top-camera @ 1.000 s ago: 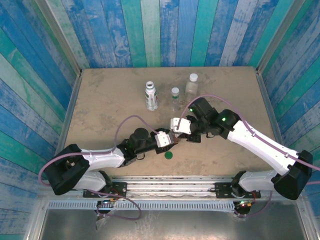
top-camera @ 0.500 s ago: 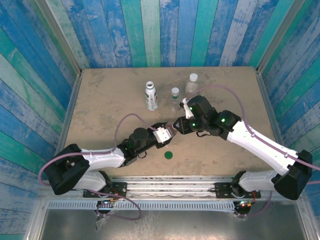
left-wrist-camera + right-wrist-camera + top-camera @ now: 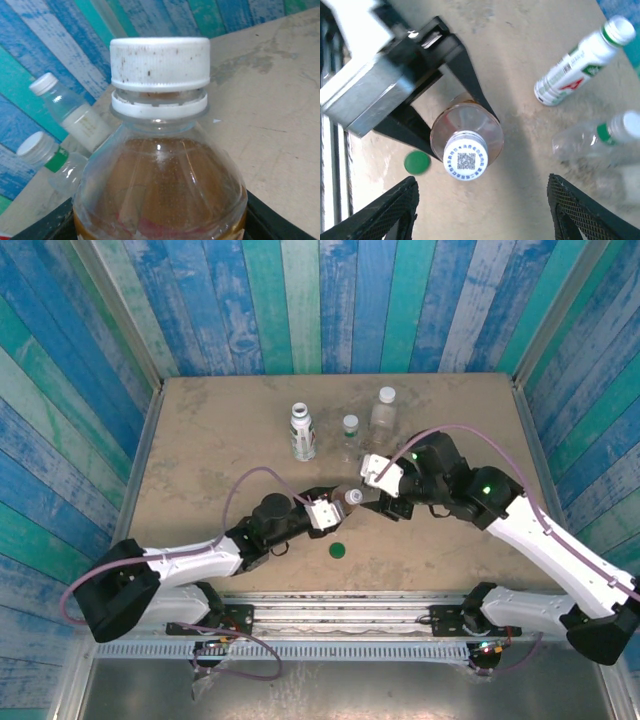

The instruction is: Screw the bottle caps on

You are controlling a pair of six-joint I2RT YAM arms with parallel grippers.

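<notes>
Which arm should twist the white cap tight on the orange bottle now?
Right. The right gripper hangs open just above the white cap; the left gripper is busy clamping the orange bottle, so it likely cannot twist.

In the centre of the frame my left gripper (image 3: 340,507) grips the capped amber bottle (image 3: 353,497), and my right gripper (image 3: 380,502) sits just right of it. A dark green cap (image 3: 338,550) lies below them on the table (image 3: 200,450). Above stand the white-labelled bottle (image 3: 302,432), small clear bottle (image 3: 350,435) and larger clear bottle (image 3: 384,410).
</notes>
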